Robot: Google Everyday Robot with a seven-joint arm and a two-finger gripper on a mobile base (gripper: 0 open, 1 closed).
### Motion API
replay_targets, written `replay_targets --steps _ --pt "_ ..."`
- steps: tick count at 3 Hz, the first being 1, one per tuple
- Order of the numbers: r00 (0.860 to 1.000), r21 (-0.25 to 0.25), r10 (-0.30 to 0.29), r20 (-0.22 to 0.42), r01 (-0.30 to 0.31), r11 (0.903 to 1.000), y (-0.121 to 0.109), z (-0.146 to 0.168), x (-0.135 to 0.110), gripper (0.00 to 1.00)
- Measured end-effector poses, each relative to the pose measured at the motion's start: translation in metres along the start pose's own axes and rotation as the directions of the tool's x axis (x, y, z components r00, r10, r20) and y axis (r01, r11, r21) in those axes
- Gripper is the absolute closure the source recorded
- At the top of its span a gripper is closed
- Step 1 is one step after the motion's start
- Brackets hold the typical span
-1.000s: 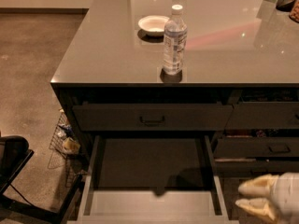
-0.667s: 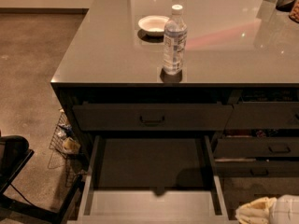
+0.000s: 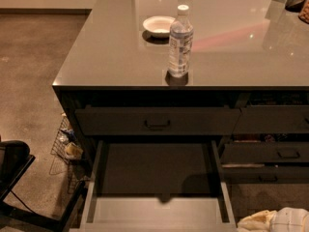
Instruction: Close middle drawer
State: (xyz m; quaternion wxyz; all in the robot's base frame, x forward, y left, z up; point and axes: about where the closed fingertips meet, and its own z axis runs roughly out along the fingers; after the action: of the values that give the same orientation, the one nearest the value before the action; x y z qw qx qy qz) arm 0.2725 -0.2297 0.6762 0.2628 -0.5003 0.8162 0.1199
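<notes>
nearest, at the lower right edge: the gripper, pale and partly cut off, just beside the right front corner of the middle drawer. it is shut; whether it touches the drawer cannot be told. the drawer stands pulled far out beneath the countertop, its pale inner walls and dark floor exposed and its front face out of view below. behind it sits the shut upper drawer; farthest, on the countertop, stand a water bottle and a white bowl. judged step: bringing the gripper to the drawer front. the push is best placed near the centre of the front, straight toward the cabinet and steady, so the drawer does not skew or jolt the bottle.
</notes>
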Motion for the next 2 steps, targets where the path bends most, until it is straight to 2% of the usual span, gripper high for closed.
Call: replay_targets --steps 1,2 --pt "0.997 -0.019 0.059 0.043 -0.058 0.9981 0.017 0.036 0.026 1.00" --pt "0.984 -0.013 0.123 0.126 -0.122 0.9924 0.023 0.083 0.071 1.00"
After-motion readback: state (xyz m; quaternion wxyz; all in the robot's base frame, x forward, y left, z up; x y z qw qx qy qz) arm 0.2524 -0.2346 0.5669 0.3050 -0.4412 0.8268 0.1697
